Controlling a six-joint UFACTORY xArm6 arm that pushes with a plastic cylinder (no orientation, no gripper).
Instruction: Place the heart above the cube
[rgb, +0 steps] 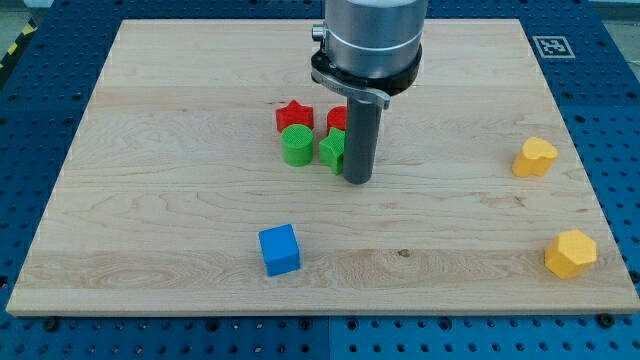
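Note:
The yellow heart (535, 157) lies near the board's right edge, at mid height. The blue cube (279, 249) sits in the lower middle-left of the board. My tip (358, 181) is at the centre of the board, right against the right side of a green star (332, 150). It is far to the left of the heart and up and to the right of the cube.
A red star (294, 116), a green cylinder (296, 146) and a partly hidden red block (336, 118) cluster just left of my rod. A yellow hexagon (570, 253) lies at the lower right. The wooden board (150, 200) rests on a blue pegboard table.

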